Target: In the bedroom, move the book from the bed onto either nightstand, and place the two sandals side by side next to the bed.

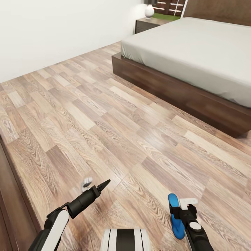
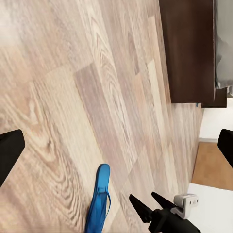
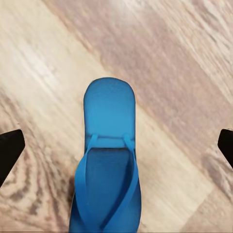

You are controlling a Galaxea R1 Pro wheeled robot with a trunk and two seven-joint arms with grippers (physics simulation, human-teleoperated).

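One bright blue sandal point(image 1: 173, 203) lies flat on the wood floor at the lower right of the head view. My right gripper point(image 1: 181, 209) hangs just above it, open, fingers spread to either side of the sandal point(image 3: 109, 160), which is not gripped. My left gripper point(image 1: 103, 185) is open and empty over bare floor to the left; its wrist view takes in the same sandal point(image 2: 99, 199) and the right gripper point(image 2: 145, 204). The bed point(image 1: 195, 52) with its dark frame stands at the upper right, and the nightstand point(image 1: 148, 24) sits beyond it by the wall. The book is out of view.
A white vase-like object point(image 1: 149, 11) stands on the nightstand. A dark brown piece of furniture point(image 1: 10, 198) runs along the lower left edge. Open plank floor point(image 1: 104, 115) stretches between me and the bed. The white wall point(image 1: 52, 31) closes the left side.
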